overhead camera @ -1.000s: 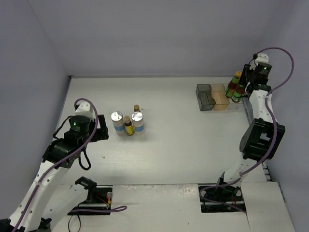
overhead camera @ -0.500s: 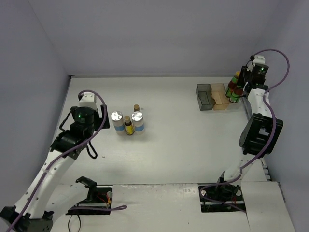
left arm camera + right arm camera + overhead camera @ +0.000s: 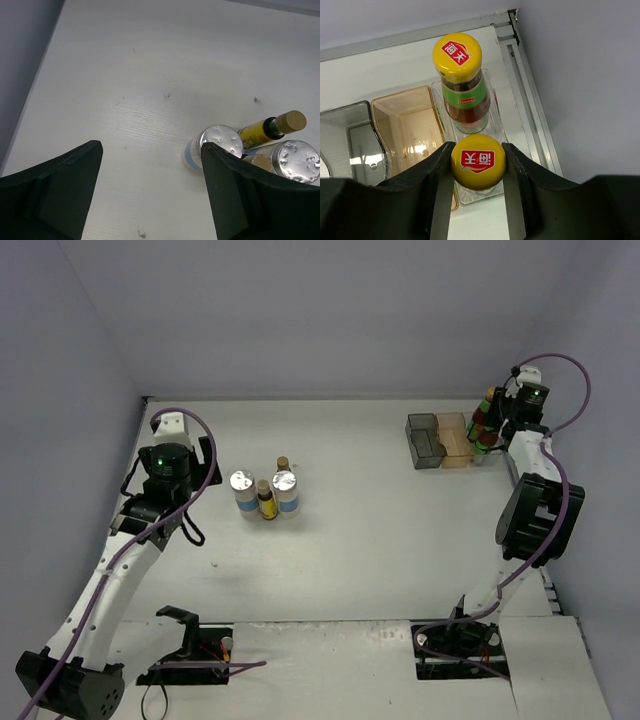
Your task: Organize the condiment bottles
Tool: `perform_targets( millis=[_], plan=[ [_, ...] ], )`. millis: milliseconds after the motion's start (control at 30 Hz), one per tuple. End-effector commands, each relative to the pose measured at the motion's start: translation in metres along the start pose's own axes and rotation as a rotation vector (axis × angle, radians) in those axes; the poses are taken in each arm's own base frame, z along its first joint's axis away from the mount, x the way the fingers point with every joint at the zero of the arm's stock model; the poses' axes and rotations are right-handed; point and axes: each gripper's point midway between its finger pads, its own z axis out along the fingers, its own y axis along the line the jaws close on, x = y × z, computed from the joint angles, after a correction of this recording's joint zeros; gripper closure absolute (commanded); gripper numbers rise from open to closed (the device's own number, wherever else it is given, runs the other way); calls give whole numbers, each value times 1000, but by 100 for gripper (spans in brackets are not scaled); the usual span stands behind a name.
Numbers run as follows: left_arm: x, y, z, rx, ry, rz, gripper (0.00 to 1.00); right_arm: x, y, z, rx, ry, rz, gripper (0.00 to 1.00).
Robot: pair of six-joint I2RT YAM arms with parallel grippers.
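My right gripper [image 3: 478, 161] is shut on the yellow cap of a dark bottle [image 3: 485, 175] that stands in the clear end compartment [image 3: 496, 125] of the tray. A second yellow-capped bottle [image 3: 462, 75] with a green label stands just behind it in the same compartment. Both show at the table's far right [image 3: 484, 420]. My left gripper [image 3: 151, 150] is open and empty above the table, just left of a cluster: two white silver-lidded jars [image 3: 218, 142] [image 3: 295, 160] and two small brown yellow-labelled bottles [image 3: 265, 129] [image 3: 265, 498].
The tray's grey [image 3: 424, 440] and tan [image 3: 455, 440] compartments hold nothing. A metal rail [image 3: 520, 85] and the right wall run close beside the tray. The left wall [image 3: 20, 60] is near my left gripper.
My left arm has lifted and swung back toward the far left, staying open. My right gripper has shifted slightly over the tray's right end, still shut on the bottle.
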Motion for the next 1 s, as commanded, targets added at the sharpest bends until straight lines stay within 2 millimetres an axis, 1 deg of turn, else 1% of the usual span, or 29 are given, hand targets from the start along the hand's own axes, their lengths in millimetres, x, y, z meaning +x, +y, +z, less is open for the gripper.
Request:
perform_targets(
  millis=[0,33,100,133,200,233,267,300,333,367,400,433,467,533,567,600,633,667,700,733,767,800,867,900,933,967],
  plan=[
    [-39,-7,-6,41,-111,-112,20,-75,2,-20,-11,-243,-34,63],
    [-37,-9,-6,53,-103,-127,20,-74,3,-21,-13,-240,-34,56],
    [-35,-9,-7,57,-94,-136,20,-73,3,-23,-12,-240,-32,49],
    [-32,-10,-7,60,-86,-138,20,-76,2,-26,-9,-245,-29,44],
    [-31,-9,-9,59,-77,-137,20,-81,2,-30,-6,-252,-25,36],
    [-29,-8,-11,60,-66,-137,19,-89,3,-38,-6,-264,-20,29],
    [-28,-8,-13,62,-62,-136,19,-95,4,-43,-7,-275,-22,26],
    [-25,-7,-15,60,-50,-132,19,-103,5,-53,0,-285,-27,22],
    [-25,-6,-16,60,-43,-132,19,-114,6,-60,3,-305,-29,20],
    [-23,-5,-18,55,-37,-131,19,-121,8,-66,1,-316,-30,18],
    [-19,-3,-20,48,-24,-128,20,-129,11,-78,-3,-328,-26,16],
    [-18,-1,-21,40,-21,-125,20,-134,14,-85,-8,-334,-23,16],
    [-16,1,-22,33,-14,-122,20,-149,18,-101,-13,-367,-28,15],
    [-11,6,-26,14,2,-118,20,-157,34,-117,-39,-379,-40,15],
    [-8,9,-27,1,15,-114,20,-165,41,-134,-51,-399,-47,15],
    [-7,10,-29,-2,15,-117,20,-167,60,-141,-87,-404,-59,15],
    [-7,11,-31,-5,17,-115,19,-170,71,-150,-108,-412,-72,15],
    [-5,14,-33,-14,22,-113,20,-174,83,-165,-133,-423,-79,16],
    [-3,14,-34,-16,26,-113,19,-173,113,-176,-200,-428,-97,16],
    [-1,16,-34,-20,32,-113,19,-171,131,-183,-242,-431,-108,17],
    [4,16,-34,-23,45,-114,20,-165,149,-194,-293,-429,-120,18],
    [7,16,-35,-20,52,-116,19,-159,186,-207,-376,-428,-138,18],
    [15,18,-37,-20,72,-123,19,-147,220,-223,-462,-421,-152,18],
    [18,17,-38,-15,80,-124,20,-132,237,-224,-501,-394,-159,18],
    [20,17,-40,-9,86,-125,19,-121,267,-238,-579,-384,-174,18],
    [23,19,-43,-10,90,-127,20,-112,283,-243,-624,-369,-176,17]
  ],
)
